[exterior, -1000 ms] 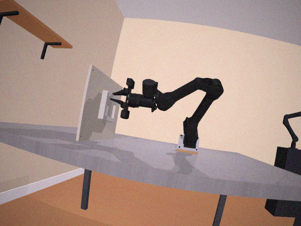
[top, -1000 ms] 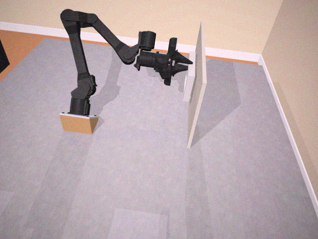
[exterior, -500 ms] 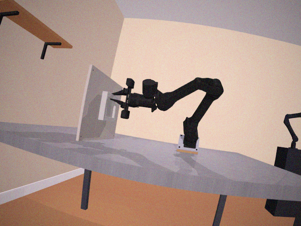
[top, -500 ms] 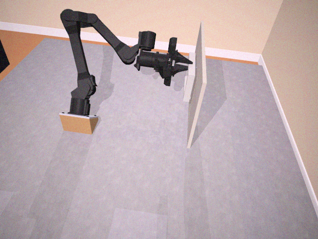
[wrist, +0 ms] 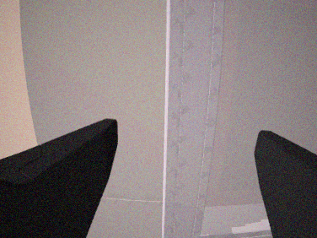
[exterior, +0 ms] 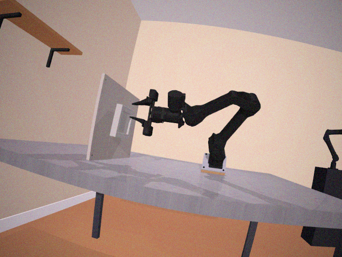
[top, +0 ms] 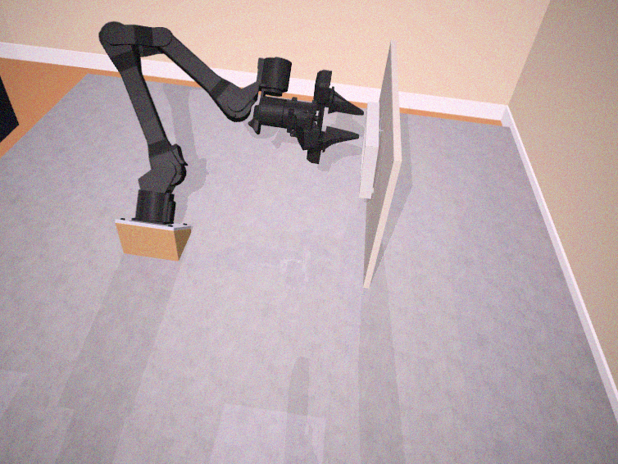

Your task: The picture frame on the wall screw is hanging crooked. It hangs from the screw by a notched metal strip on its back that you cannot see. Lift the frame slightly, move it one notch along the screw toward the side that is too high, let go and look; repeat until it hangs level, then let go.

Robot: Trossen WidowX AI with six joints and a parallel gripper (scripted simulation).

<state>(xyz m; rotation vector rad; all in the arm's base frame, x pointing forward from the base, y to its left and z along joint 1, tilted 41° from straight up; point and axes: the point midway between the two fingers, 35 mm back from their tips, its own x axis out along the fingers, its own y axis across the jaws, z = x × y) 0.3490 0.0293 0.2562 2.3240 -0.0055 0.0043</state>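
Spreading the hand (top: 360, 124) (exterior: 131, 110) (wrist: 188, 137) wide, with nothing gripped, just before the picture frame (top: 367, 170) (exterior: 115, 120) (wrist: 191, 105). Hanging on the upright panel (top: 381, 175) (exterior: 100, 145) (wrist: 93, 84), faces left toward the arm (top: 194, 60) (exterior: 218, 103) in the top view. Runs its visible side nearly parallel to the panel's edge in the exterior view; cannot tell the long axis. Shows mostly edge-on from the top, an opening from the exterior, and one bar between the fingertips at the wrist. Carries arm and panel on the desk (top: 279, 319) (exterior: 176, 190).
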